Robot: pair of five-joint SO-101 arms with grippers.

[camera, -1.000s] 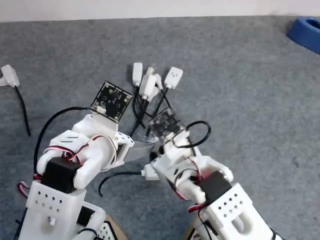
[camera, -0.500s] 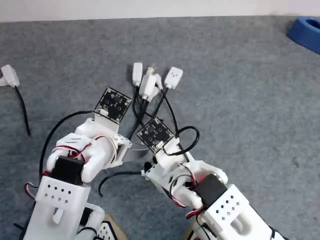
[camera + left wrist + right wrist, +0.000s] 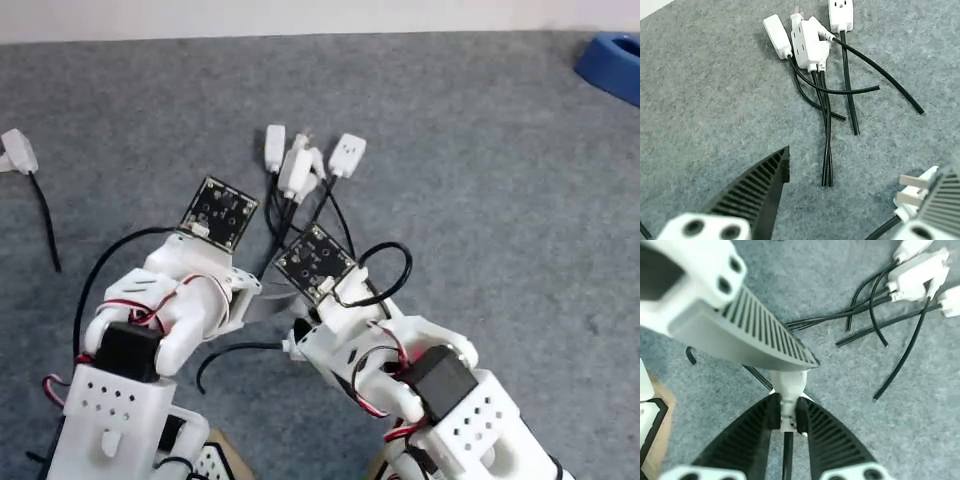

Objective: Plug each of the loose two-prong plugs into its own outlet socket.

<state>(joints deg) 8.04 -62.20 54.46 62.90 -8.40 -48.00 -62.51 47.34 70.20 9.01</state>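
A loose white two-prong plug (image 3: 790, 385) is clamped between the dark ribbed fingers of my right gripper (image 3: 788, 403), which is shut on it well above the grey carpet. In the high view this plug (image 3: 291, 346) sits between the two arms, with another white piece's black cable trailing to the left. My left gripper (image 3: 860, 170) stands wide open; the plug's prongs (image 3: 907, 192) show next to one of its fingers. One left finger (image 3: 755, 335) crosses over the plug. Farther out lies a cluster of white outlet sockets (image 3: 300, 160), (image 3: 807, 42), with black cords.
Black cords (image 3: 827, 130) fan out over the carpet from the sockets toward the arms. Another white plug (image 3: 18, 152) with its cord lies at the far left. A blue container (image 3: 612, 58) sits at the back right corner.
The right arm's wrist has risen and drawn back a little with the plug in its grip. The left wrist has shifted slightly left. The sockets have not moved.
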